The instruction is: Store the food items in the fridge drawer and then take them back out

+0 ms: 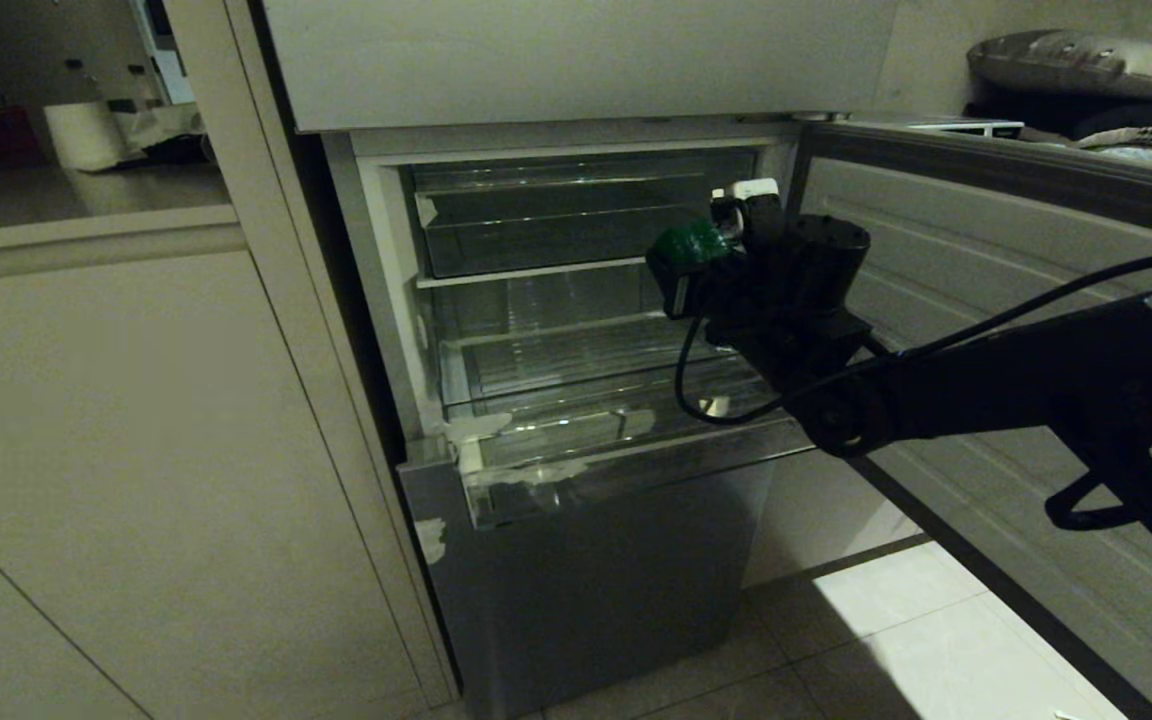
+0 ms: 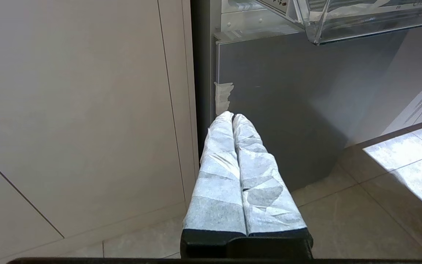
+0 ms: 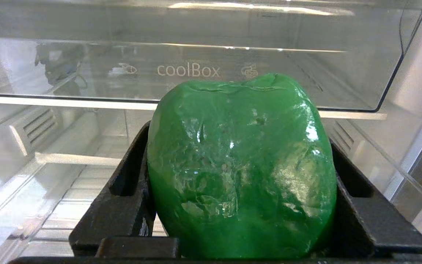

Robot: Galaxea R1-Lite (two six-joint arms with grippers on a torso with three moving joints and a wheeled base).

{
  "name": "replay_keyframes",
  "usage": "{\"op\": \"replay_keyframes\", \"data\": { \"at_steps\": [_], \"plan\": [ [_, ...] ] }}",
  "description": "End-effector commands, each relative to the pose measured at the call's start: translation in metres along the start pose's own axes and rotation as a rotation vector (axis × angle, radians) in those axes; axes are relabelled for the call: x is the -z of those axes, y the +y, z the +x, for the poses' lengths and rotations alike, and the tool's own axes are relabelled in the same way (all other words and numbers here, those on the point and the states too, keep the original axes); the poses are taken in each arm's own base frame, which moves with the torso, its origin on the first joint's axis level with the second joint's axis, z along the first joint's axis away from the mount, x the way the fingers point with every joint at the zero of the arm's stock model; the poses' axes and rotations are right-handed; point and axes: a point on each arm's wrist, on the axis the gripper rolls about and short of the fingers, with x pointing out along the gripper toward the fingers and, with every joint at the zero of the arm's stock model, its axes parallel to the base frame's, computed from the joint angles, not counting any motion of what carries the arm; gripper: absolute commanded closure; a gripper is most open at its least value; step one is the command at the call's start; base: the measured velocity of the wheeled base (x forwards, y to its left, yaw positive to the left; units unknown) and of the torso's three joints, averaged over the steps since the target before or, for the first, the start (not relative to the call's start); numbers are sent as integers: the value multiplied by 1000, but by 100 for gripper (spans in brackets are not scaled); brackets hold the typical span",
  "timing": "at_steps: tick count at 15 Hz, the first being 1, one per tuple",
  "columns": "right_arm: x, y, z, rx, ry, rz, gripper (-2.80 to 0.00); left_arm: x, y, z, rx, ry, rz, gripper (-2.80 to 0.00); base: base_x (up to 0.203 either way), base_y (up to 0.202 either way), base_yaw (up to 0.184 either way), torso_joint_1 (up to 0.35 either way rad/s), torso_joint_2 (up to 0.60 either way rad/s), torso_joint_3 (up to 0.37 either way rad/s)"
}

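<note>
Your right gripper (image 3: 240, 220) is clamped on the green item (image 3: 242, 168), just short of the clear bin (image 3: 31, 84) ahead of it; glossy skin, so a bump could pop it loose.

Home kitchen (fridge (image 1: 576, 330), pale cabinets (image 1: 136, 450), tiled floor (image 1: 896, 640))

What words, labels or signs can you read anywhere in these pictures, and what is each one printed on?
"coolBox": on the front wall of the clear plastic bin inside the fridge, behind the green food item held in the right tool.
Two small pictograms flank that word; too faint to make out.
Print on the clear drawer edge in the left wrist view: cut off, unreadable.
</note>
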Motion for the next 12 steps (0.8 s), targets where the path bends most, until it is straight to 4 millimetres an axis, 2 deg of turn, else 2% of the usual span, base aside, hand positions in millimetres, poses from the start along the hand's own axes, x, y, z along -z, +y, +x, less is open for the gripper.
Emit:
{"op": "replay_keyframes", "data": {
  "at_steps": [1, 8, 9, 12],
  "plan": [
    [-1, 0, 1, 2, -8, -1, 0, 0, 0, 0, 0, 1, 0, 0, 0, 0, 0, 0, 0, 0],
    [-1, 0, 5, 1, 17, -17, 0, 0, 0, 0, 0, 2, 0, 0, 0, 0, 0, 0, 0, 0],
    [1, -1, 6, 4, 31, -30, -280, 0, 0, 0, 0, 1, 0, 0, 0, 0, 0, 0, 0, 0],
    [3, -2, 11, 4, 23, -31, -280, 0, 0, 0, 0, 0, 0, 0, 0, 0, 0, 0, 0, 0]
  ]
}}
